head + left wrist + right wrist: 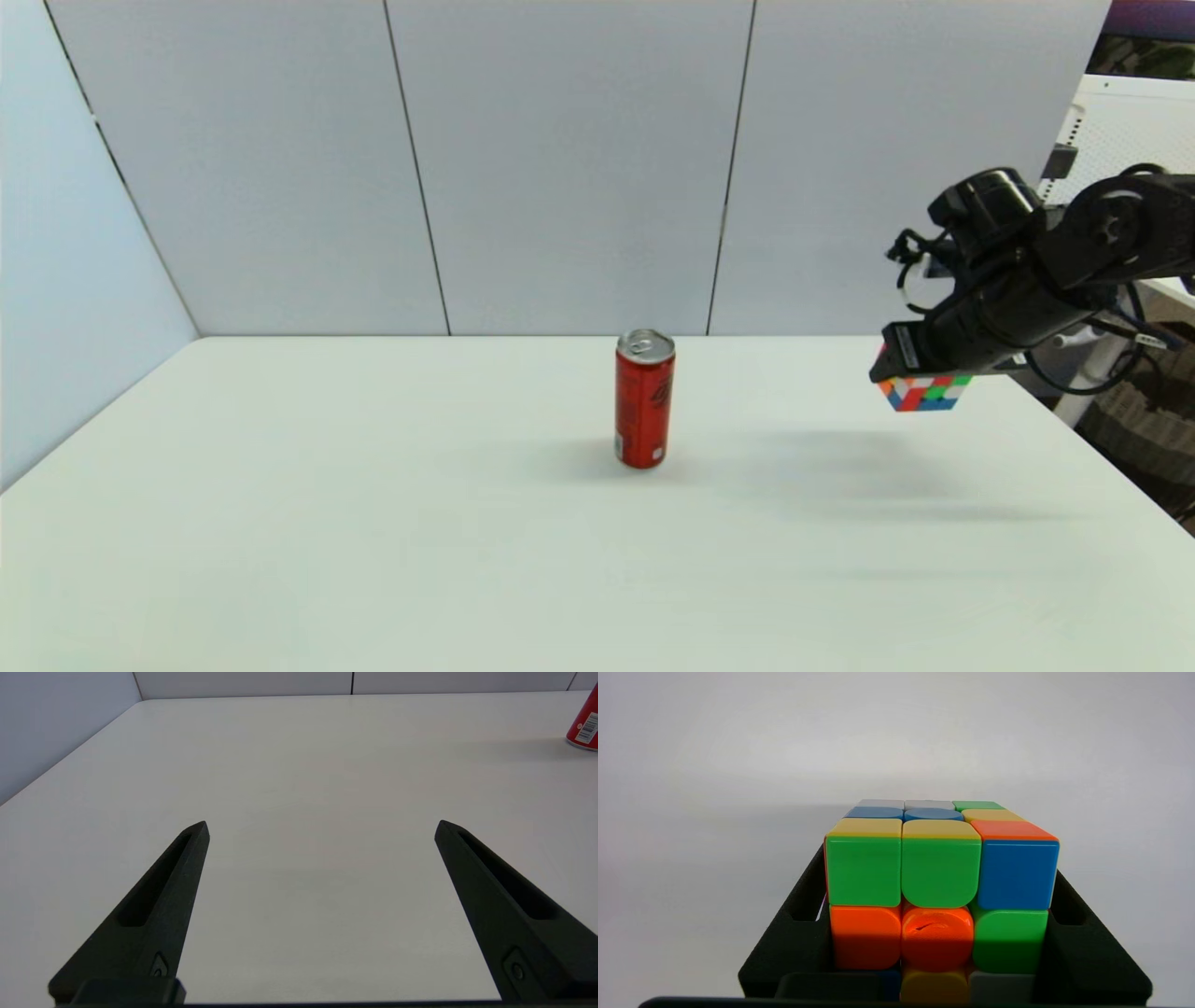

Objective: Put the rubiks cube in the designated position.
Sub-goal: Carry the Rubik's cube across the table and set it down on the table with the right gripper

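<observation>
The rubiks cube (922, 392) hangs in the air over the table's far right side, well to the right of the red can. My right gripper (920, 369) is shut on it from above. In the right wrist view the rubiks cube (941, 877) sits clamped between the two black fingers (794, 933), green, blue and orange squares facing the camera. My left gripper (322, 828) is open over bare tabletop, parked out of the head view. The designated position has no mark of its own to see.
A tall slim red can (643, 399) stands upright near the middle of the white table (373, 523); the red can (584, 723) also shows in the left wrist view. Grey wall panels close off the back and left. The table's right edge lies close beneath the right arm.
</observation>
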Robot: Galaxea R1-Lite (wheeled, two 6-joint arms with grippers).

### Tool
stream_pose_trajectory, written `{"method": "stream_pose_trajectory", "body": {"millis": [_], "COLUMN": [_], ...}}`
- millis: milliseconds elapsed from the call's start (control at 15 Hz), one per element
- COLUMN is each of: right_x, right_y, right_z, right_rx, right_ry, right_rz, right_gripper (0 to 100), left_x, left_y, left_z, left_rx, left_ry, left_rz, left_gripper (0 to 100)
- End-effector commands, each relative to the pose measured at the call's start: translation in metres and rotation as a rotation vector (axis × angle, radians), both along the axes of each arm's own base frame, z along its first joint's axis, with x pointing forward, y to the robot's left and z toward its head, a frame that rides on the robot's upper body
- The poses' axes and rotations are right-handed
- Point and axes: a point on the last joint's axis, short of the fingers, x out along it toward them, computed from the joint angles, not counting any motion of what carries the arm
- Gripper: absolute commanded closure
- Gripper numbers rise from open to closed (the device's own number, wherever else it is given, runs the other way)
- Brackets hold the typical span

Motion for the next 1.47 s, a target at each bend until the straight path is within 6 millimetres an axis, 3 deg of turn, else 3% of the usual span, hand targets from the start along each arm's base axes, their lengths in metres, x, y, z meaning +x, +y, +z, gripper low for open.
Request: {"method": "stream_pose_trajectory", "body": {"millis": [67,333,533,667,867,1133,1467], "right_x": [-0.048,-0.085,-0.131,-0.154,-0.172,-0.162,-0.099], "right_y": [0.034,0.080,0.122,0.145,0.169,0.198,0.240], "right_z": [0.049,0.076,0.092,0.095,0.090,0.067,0.033], "right_rx": [0.017,0.048,0.093,0.118,0.162,0.153,0.134], "right_ry": [-0.106,-0.190,-0.238,-0.236,-0.199,-0.117,-0.068], "right_rz": [0.133,0.324,0.530,0.654,0.803,0.879,0.815], "right_gripper": [100,100,100,100,100,100,100], "left_x": [0.000,0.000,0.000,0.000,0.000,0.000,0.000], "left_y": [0.000,0.000,0.000,0.000,0.000,0.000,0.000], "left_z": [0.000,0.000,0.000,0.000,0.000,0.000,0.000], "left_rx": [0.000,0.000,0.000,0.000,0.000,0.000,0.000], "left_ry": [0.001,0.001,0.001,0.001,-0.001,-0.001,0.001], "left_rz": [0.001,0.001,0.001,-0.001,0.001,0.001,0.001], "left_gripper": [0,0,0,0,0,0,0]}}
